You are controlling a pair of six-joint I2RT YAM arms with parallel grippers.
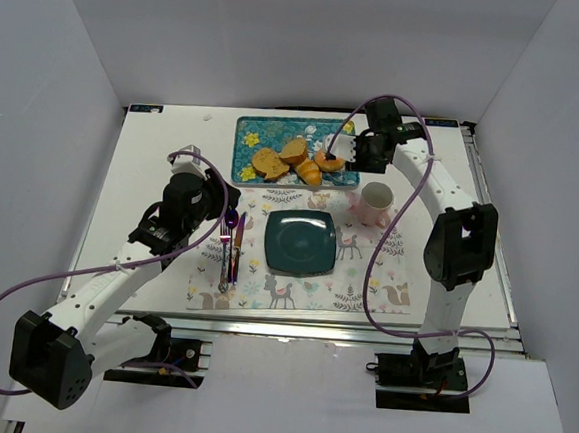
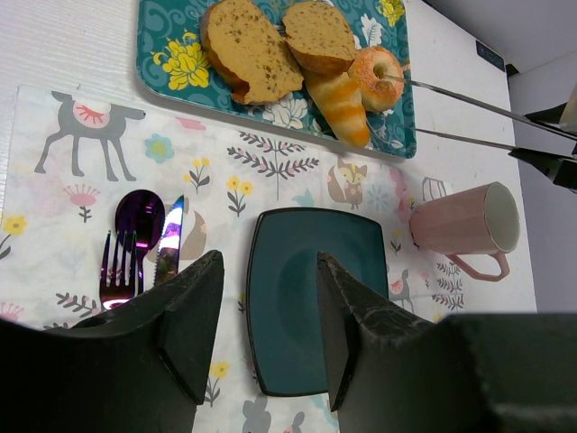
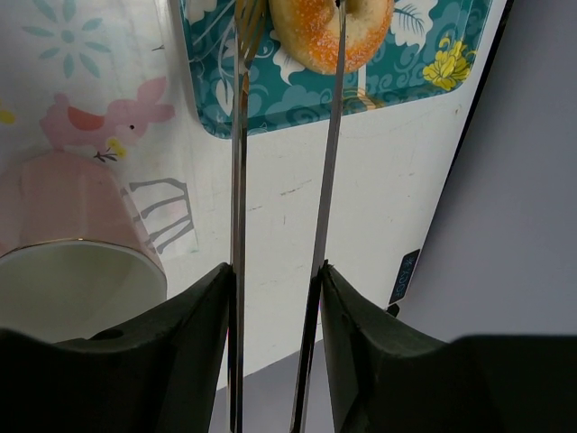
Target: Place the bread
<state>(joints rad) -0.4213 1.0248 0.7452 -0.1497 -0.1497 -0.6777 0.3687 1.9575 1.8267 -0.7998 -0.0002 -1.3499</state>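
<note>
A teal flowered tray point(image 1: 251, 133) at the back holds two brown bread slices point(image 1: 270, 162), a croissant point(image 1: 309, 171) and a sugared donut point(image 1: 328, 161). My right gripper point(image 1: 360, 147) holds metal tongs point(image 3: 239, 180), whose tips sit on either side of the donut point(image 3: 315, 36) over the tray point(image 3: 433, 54). A dark teal square plate point(image 1: 300, 241) lies empty on the placemat. My left gripper point(image 1: 220, 203) is open and empty, hovering above the placemat left of the plate point(image 2: 279, 271). The left wrist view shows the slices point(image 2: 248, 50), donut point(image 2: 377, 77) and tongs point(image 2: 469, 104).
A pink mug point(image 1: 376, 202) stands right of the plate, just below the tongs; it also shows in the right wrist view point(image 3: 72, 234). A purple fork, knife and spoon point(image 1: 231, 249) lie left of the plate under my left gripper. White walls enclose the table.
</note>
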